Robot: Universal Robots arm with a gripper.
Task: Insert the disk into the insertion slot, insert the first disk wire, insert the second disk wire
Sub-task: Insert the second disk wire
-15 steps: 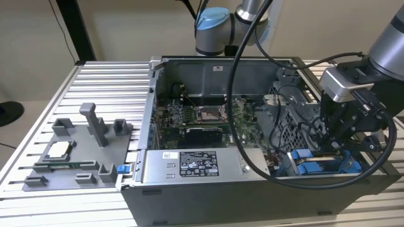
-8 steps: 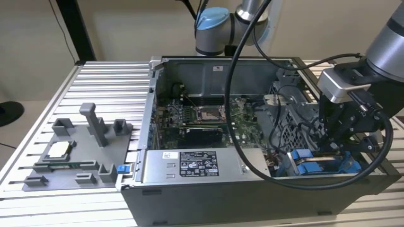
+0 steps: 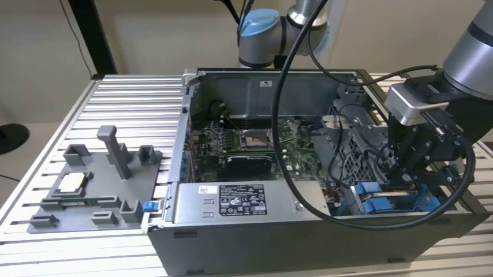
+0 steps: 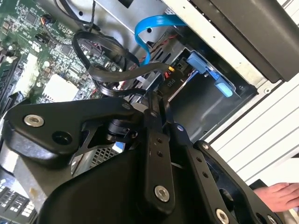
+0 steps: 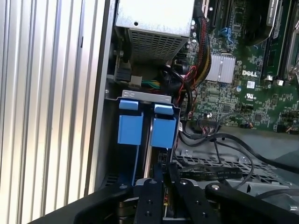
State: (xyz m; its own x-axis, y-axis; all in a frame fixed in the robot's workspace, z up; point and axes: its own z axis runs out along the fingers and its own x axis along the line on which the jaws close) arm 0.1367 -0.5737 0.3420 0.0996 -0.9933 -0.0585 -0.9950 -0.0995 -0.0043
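gripper [image 3: 407,180] – directly above the drive bay | disk [image 5: 150,140] seated on edge, long axis vertical | fingers clamped on black wire connector [image 4: 163,84]

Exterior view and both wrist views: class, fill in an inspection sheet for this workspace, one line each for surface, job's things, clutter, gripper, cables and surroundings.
Surface: ribbed aluminium table, carrying an open computer case.
Job's things: blue caddy with the disk sits edge-up in the drive bay at the case corner; disk face hidden.
Clutter: grey fixture tray on the exterior view's left; grey labelled power-supply box inside the case.
Gripper: gripper lowered into the case over the bay; fingers closed.
Cables: black arm cable loops across the case; blue flat cable and a black wire with connector by the bay.
Surroundings: beige wall; a person's hand in the second wrist view.
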